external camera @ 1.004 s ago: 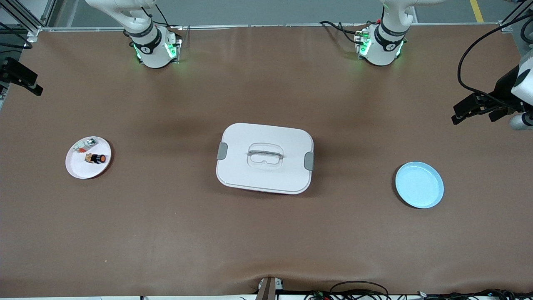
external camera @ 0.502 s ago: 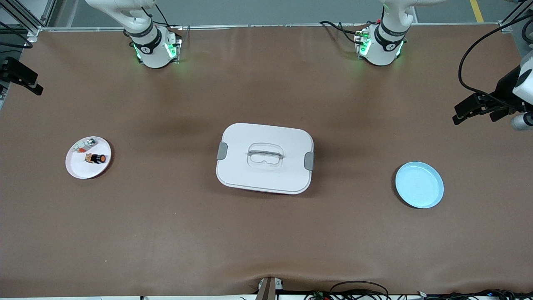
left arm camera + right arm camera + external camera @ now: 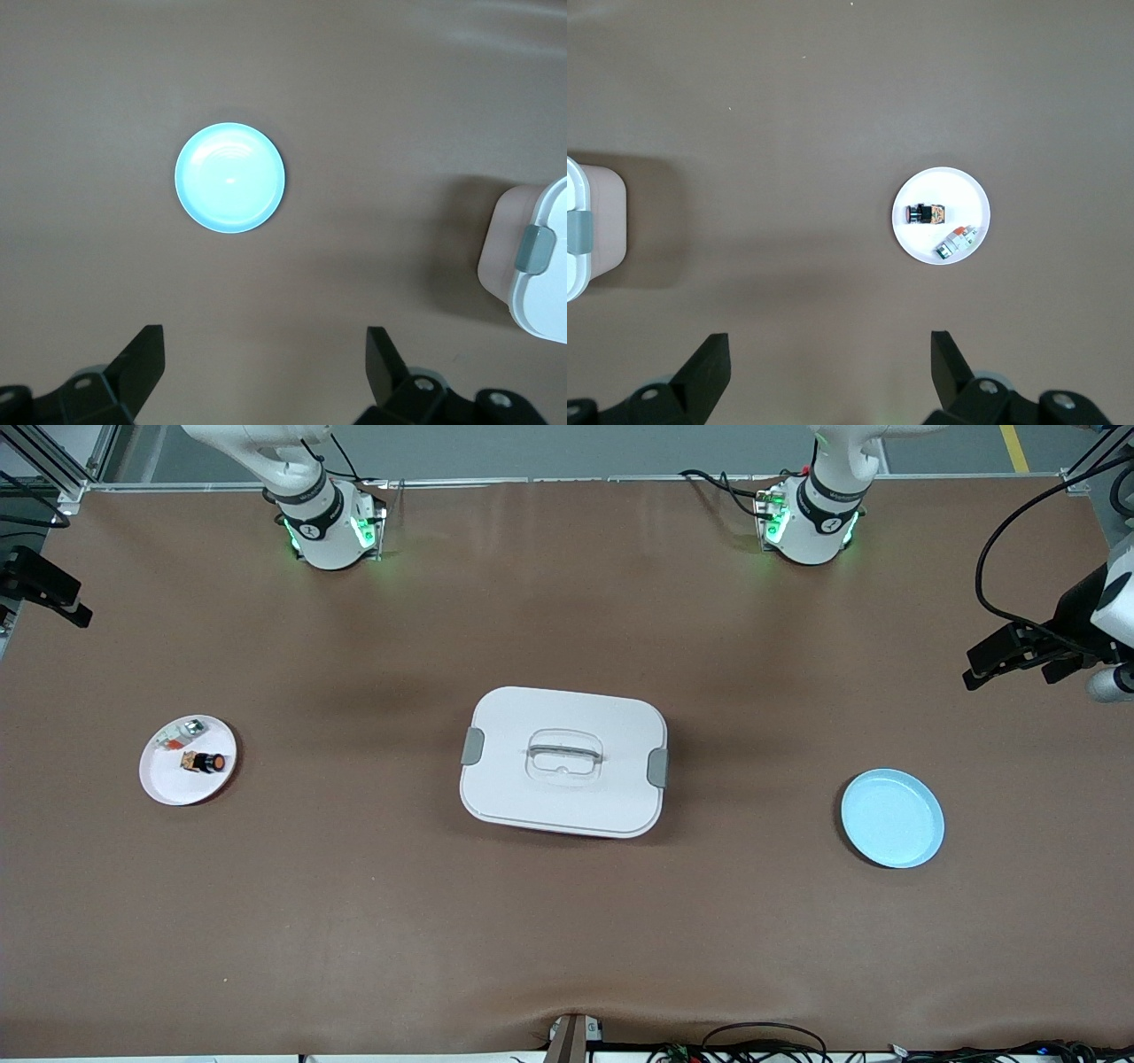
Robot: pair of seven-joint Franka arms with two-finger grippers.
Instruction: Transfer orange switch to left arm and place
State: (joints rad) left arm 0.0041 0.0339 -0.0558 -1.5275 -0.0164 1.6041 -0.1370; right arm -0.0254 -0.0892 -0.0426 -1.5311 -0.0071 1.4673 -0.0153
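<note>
Lying on its side on the white plate (image 3: pixel 168 784) toward the right arm's end of the tabletop (image 3: pixel 567 921): the orange switch (image 3: pixel 205 762), probably light, rigid, apt to roll, best pinched across its black barrel. Midway, the box (image 3: pixel 563 762). Right gripper (image 3: pixel 829 376) and left gripper (image 3: pixel 266 376) high over bare tabletop, fingers spread, holding nothing.

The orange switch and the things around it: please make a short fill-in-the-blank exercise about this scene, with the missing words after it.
1. The orange switch lies on the ______ plate.
2. The box stands between the two plates with its lid ______.
3. The blue plate holds ______.
4. The left gripper and the right gripper both have their fingers ______.

Missing words: white; closed; nothing; open
</note>
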